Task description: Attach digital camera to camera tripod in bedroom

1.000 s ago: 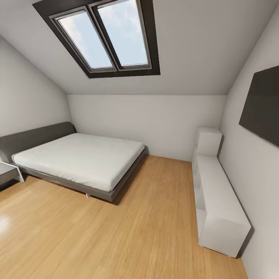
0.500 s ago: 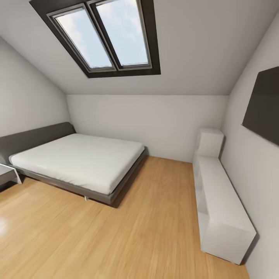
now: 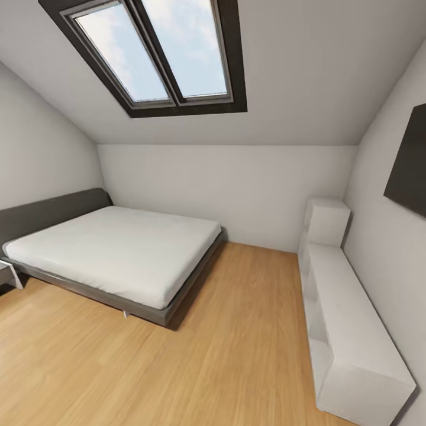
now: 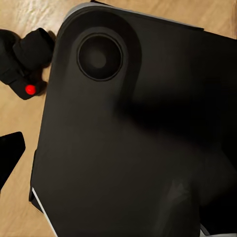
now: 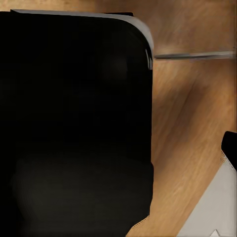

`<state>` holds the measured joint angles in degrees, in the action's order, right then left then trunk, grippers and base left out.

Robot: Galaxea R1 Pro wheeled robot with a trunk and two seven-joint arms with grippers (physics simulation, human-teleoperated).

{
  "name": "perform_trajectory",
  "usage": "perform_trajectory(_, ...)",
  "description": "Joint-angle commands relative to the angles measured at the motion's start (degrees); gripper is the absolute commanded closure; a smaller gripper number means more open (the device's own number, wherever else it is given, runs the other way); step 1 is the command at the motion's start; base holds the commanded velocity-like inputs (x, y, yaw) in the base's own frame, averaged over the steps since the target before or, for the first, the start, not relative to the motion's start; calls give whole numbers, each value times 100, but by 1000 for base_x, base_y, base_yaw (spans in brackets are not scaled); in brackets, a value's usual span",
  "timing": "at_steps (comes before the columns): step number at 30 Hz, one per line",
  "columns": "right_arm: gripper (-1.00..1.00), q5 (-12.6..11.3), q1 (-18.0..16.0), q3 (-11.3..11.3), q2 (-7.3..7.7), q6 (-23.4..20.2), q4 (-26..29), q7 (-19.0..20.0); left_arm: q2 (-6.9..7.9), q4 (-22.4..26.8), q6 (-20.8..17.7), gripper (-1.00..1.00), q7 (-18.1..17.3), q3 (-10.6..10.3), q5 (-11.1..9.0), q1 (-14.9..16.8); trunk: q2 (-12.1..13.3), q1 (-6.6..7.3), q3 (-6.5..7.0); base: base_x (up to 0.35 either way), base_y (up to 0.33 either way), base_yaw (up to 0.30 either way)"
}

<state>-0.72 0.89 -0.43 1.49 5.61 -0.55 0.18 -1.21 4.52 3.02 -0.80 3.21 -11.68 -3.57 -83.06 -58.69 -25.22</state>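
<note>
Digital camera (image 4: 24, 66), small, black and chunky with a red button, lies on the light wood plank floor (image 4: 15, 118) beside the robot's broad black base (image 4: 128, 138). Whether either pincer is wide or narrow I cannot tell.

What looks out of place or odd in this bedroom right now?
One thing: the digital camera, a small black body with a red button, lies on the wood floor beside the robot's dark base, an odd spot for a camera. Elsewhere the bed and the white shelf unit look tidy and undamaged.
</note>
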Motion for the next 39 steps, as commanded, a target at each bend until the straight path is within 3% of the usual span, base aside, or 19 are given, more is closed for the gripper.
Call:
perform_trajectory(1,-100,-7,-1,-3,0,27,-6,1,-2,8,5,-100,-8,30,-18,-3,-2,-4,-3,322,0,0)
perform_trajectory(39,-100,-7,-1,-4,1,27,-6,0,-2,5,5,-100,-8,30,-18,-3,-2,-4,-3,322,0,0)
